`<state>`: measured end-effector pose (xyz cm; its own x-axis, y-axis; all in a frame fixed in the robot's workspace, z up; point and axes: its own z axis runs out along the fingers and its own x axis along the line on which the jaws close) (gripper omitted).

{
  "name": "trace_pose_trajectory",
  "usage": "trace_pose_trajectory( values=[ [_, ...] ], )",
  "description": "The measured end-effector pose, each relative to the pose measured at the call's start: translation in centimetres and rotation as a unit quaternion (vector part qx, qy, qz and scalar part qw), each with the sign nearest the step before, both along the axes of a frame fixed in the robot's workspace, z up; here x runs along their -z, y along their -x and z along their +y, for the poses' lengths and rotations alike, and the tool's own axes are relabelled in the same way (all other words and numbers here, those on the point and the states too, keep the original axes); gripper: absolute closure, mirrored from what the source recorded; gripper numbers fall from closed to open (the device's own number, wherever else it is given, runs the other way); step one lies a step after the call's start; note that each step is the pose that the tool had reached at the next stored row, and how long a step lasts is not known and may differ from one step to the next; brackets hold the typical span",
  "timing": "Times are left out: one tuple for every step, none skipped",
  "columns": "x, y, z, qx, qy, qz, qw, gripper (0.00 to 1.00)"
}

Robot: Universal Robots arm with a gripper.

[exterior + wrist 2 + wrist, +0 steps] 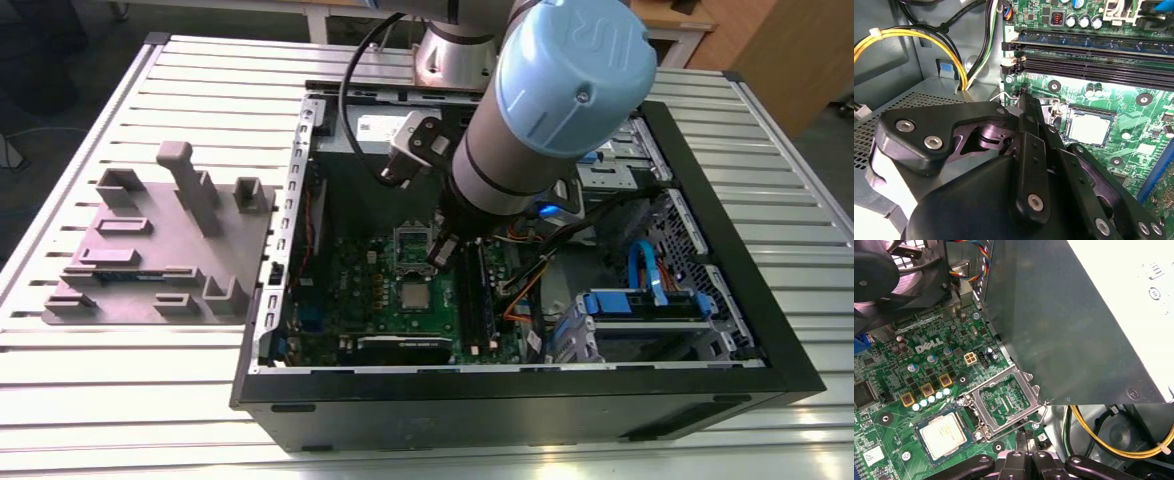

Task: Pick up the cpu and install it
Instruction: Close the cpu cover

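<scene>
Green motherboard (pixel 360 290) is laid flat in the bottom of an open black computer case (pixel 534 405), and the case is parked on a slatted metal table (pixel 134 400). Everything below is placed off one landmark: the hinged metal frame (pixel 1004 400) of the processor socket, which is flipped open.

The cpu (pixel 943 434) is small and square with a silver-grey top. It is seated flat in the socket just beside that frame, and nothing is touching it.

The gripper (pixel 1021 436) is held low over the board, close to one corner of the frame and clear of the cpu. In the second wrist view its fingers (pixel 1024 115) are drawn together into one narrow black ridge, so it is clenched. Whether the thin wire lever by the frame is pinched between them can't be told.

Other bits, all placed from the frame:
- A big grey metal box (pixel 1079 320) is hung right next to it, with one edge overlapping the frame's far side in the first wrist view.
- Yellow cables (pixel 1114 445) are looped nearby, down past the box.
- Long black memory slots (pixel 1094 55) are run along the board near it.
- A grey plastic fixture (pixel 160 250) is set on the table well apart from it — outside the case altogether.
</scene>
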<state>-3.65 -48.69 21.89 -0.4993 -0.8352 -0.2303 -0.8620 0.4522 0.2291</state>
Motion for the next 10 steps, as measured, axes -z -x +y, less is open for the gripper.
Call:
trace_pose_trajectory(
  values=[
    [0.00,0.00,0.00,0.000,0.0000,0.0000,1.00000,0.90],
    [0.00,0.00,0.00,0.000,0.0000,0.0000,1.00000,0.90],
    [0.00,0.01,-0.01,0.000,-0.0007,0.0001,1.00000,0.90],
    [0.02,0.00,-0.01,0.000,-0.0041,0.0000,0.99999,0.90],
    [0.05,0.00,-0.01,0.000,-0.0092,0.0000,0.99996,0.90],
    [0.11,-0.01,0.00,0.000,-0.0130,0.0000,0.99992,0.90],
    [0.18,-0.02,0.06,0.000,-0.0140,0.0000,0.99990,0.90],
    [0.25,-0.07,0.15,0.000,-0.0140,0.0000,0.99990,0.90],
    [0.33,-0.14,0.23,0.000,-0.0142,0.0000,0.99990,0.90],
    [0.40,-0.20,0.31,0.000,-0.0147,0.0000,0.99989,0.90]
  ],
)
